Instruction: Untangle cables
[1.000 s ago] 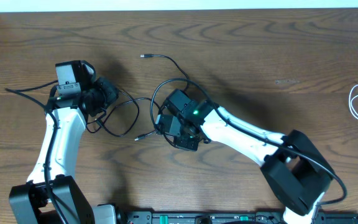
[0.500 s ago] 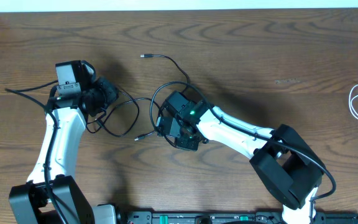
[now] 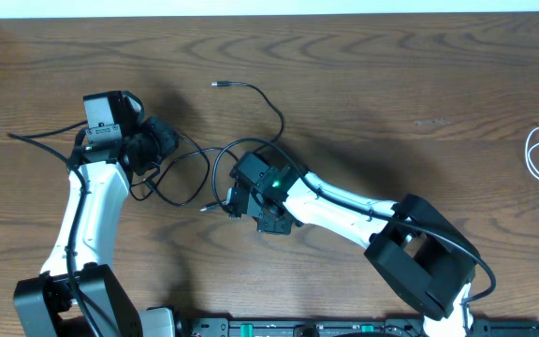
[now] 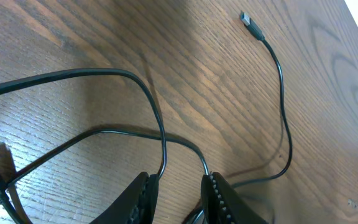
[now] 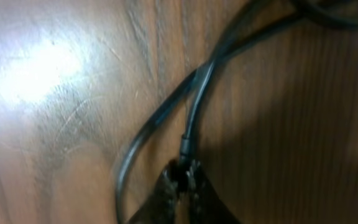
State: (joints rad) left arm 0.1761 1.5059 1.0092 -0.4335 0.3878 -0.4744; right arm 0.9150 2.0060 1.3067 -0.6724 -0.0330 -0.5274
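Tabletop (image 3: 391,75) hazard: right gripper (image 5: 180,179), clamped on the plug (image 5: 185,148), may slip off if black cable (image 4: 163,140) snags inside the parted left gripper (image 4: 176,182).

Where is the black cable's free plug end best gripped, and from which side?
Just behind the plug, coming straight down and closing across the cord. That end of the black cable lies on the table among the loops, but gripped there nothing else gets pinched.
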